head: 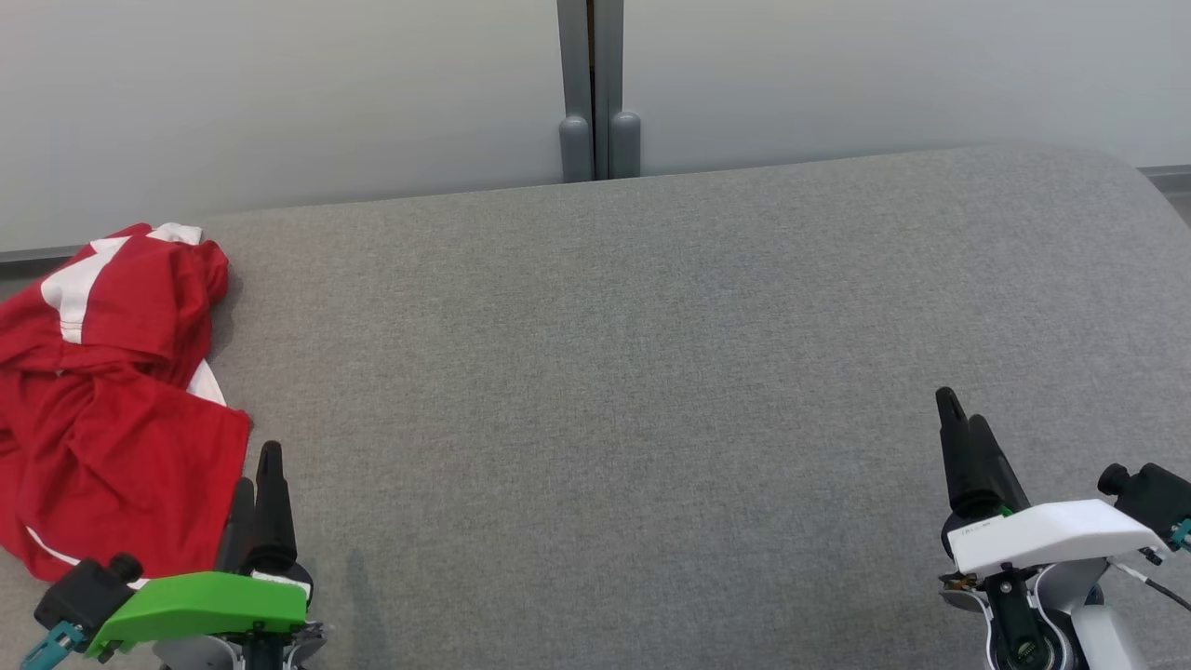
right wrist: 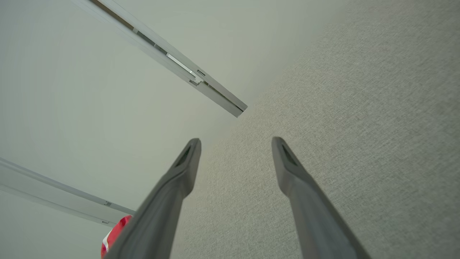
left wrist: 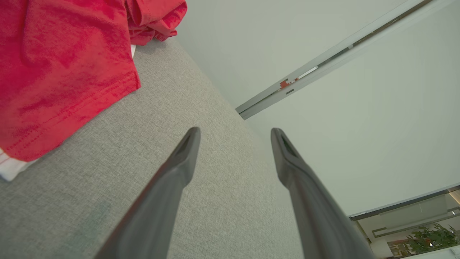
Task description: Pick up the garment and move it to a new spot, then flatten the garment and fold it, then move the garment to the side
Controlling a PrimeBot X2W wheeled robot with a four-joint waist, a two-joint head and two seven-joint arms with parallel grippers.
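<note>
Left end effector [head: 258, 465] stands with its two dark fingers spread and nothing between them, poised low over the near left part of the counter [head: 605, 372]. Its wrist view shows bare grey fabric under the fingertips and the red hem just to one side, not touching. Right end effector [head: 960, 409] is likewise spread and empty, over the near right part of the counter and well apart from the cloth. The garment [head: 112, 409] lies crumpled at the counter's left end: red with white panels and trim, bunched in overlapping folds, with one stitched hem lying flat just beside the left fingers. It runs out of the head view at the left edge, so whether it overhangs cannot be told. Behind the counter stands a pale wall panel [head: 279, 93] with a grey upright post [head: 595, 93].

Assessment: the first step is in hand, picking up the garment, and no grasp is made yet. The next move appears to fall to the left arm, shifting leftward over the near hem, lowering, and closing on a raised fold rather than a single flat layer. The broad centre of the counter looks a fit place for setting down and flattening.
</note>
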